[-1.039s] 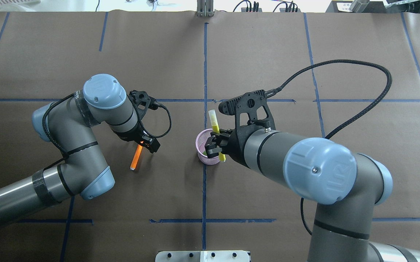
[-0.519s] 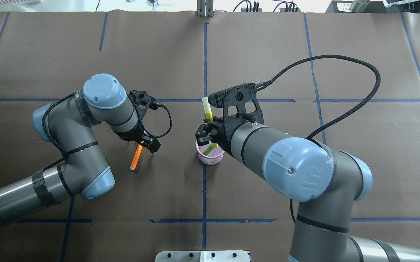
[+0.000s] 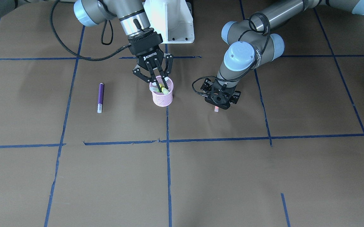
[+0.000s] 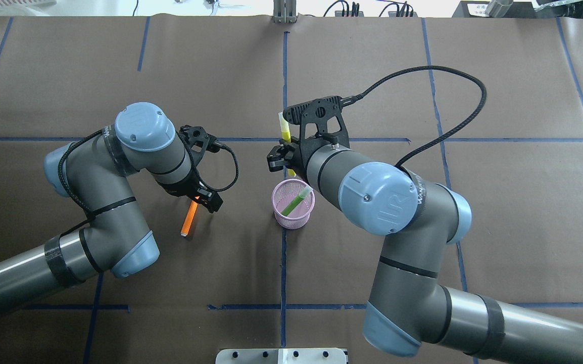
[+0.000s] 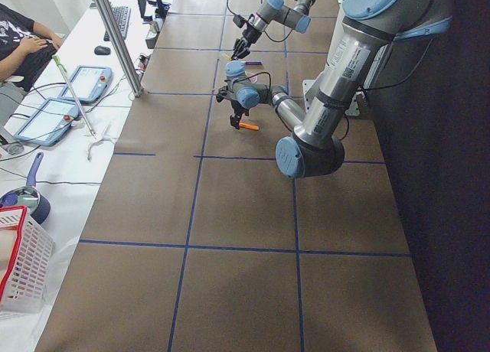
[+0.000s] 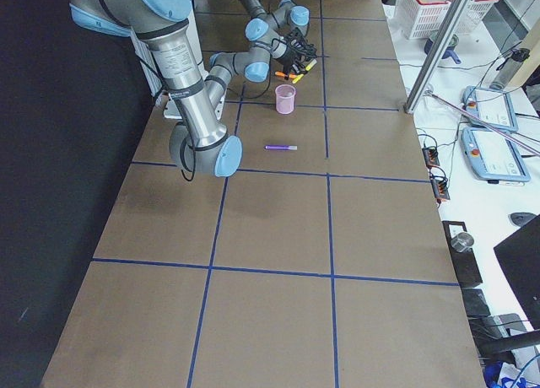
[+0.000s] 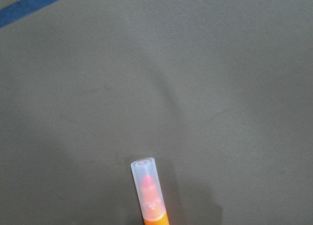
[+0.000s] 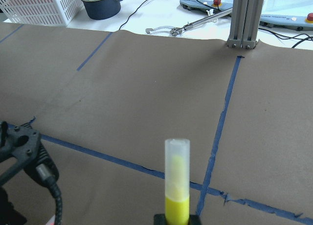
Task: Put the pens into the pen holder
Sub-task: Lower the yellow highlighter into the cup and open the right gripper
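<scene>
On my overhead feed the small pink wire-mesh pen holder (image 4: 293, 203) stands at table centre on the blue tape line, with 1 slim green pen (image 4: 291, 201) leaning inside it, pale cap toward 2 o'clock. The right gripper (image 4: 284, 157) hovers just off the cup's rim at 11 o'clock, fingers pinched on the slim yellow pen (image 4: 285, 132), which is tilted well over with its translucent cap on top; my right wrist camera shows that cap rising straight out of the closed fingers. The left gripper (image 4: 204, 196) sits well away at the cup's 9 o'clock, hovering open over the upper end of the slim orange pen (image 4: 188, 219), which slants down toward 7 o'clock. On the front-facing feed a slim purple pen (image 3: 100, 97) lies flat on the brown paper-covered table (image 3: 201, 176), well apart from the cup at its 9 o'clock.
</scene>
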Tool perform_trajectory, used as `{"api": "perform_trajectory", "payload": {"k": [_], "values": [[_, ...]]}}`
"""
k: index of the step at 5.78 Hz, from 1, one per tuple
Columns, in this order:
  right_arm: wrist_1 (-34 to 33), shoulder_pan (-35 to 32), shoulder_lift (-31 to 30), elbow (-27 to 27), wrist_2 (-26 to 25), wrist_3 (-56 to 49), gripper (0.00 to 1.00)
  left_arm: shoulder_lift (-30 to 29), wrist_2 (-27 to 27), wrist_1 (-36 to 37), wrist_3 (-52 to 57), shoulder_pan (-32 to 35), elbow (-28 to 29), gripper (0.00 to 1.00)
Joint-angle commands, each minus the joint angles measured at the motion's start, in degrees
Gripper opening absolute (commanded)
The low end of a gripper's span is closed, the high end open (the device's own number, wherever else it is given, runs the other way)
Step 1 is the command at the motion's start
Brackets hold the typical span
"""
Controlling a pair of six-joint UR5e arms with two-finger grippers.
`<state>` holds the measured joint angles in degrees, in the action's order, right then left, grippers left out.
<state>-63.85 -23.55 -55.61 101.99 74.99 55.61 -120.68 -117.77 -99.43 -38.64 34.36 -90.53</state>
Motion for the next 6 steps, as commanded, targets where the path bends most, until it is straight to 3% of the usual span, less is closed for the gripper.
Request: {"api": "perform_trajectory", "payload": {"k": [1, 3, 6], "values": [[4.7, 1.6, 0.2, -4.1, 0.1, 1.8, 0.01, -0.1, 0.0, 0.0, -0.1, 0.0, 0.0, 1.0], [3.9, 2.9, -0.8, -1.2, 0.2, 2.2, 0.0, -0.1, 0.0, 0.0, -0.1, -0.1, 0.0, 1.0], [3.9, 4.3, -2.9, -1.3, 0.2, 2.3, 0.0, 0.0, 0.0, 0.0, 0.1, -0.1, 0.2, 1.0]]}}
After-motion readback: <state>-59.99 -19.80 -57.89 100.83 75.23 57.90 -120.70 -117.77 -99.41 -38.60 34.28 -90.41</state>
